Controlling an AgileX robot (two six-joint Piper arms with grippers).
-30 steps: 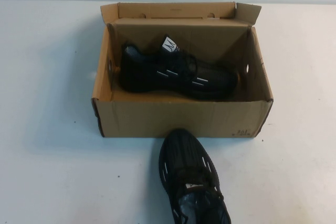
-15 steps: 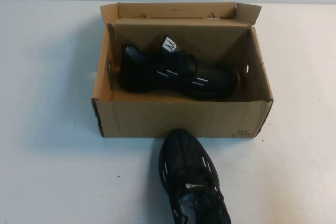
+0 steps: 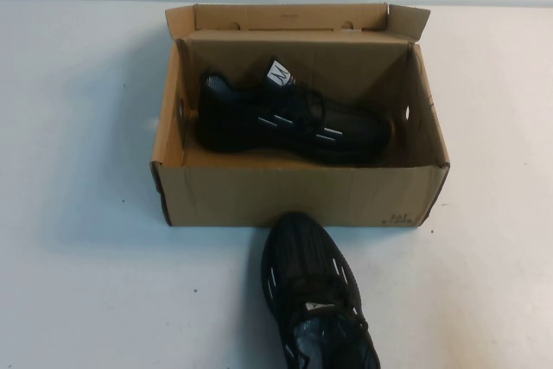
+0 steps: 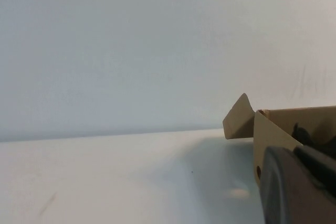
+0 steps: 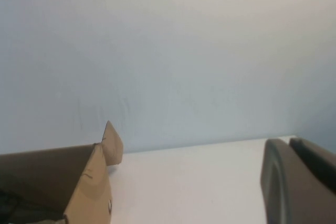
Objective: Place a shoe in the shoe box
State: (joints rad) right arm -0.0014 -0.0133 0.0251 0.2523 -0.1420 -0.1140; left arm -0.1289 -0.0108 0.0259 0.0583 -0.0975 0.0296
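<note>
Only the hands moved, up: shoe [image 3: 294, 123] inside shoe box [image 3: 294, 194], both hands [image 4: 299, 187] [image 5: 299, 182] shut, apart.

shoe box [image 3: 294, 192]: plain brown corrugated cardboard, matt and dry, raw fluted edges along the flaps, a little black print at one corner
shoe in the box [image 3: 289, 120]: black knit cloth upper, matt, short white dash marks down its side, white tongue tag
second shoe [image 3: 313, 291]: same black knit, ribbed over the toe, faint sheen on the ridges, lying on the table against the box front
table [image 3: 86, 283]: white, smooth, matt, a few tiny dark specks
left gripper [image 4: 296, 187]: dark, smooth, dull plastic look
right gripper [image 5: 299, 182]: same dark, smooth, dull finish
wall [image 5: 168, 51]: pale, flat, matt
</note>
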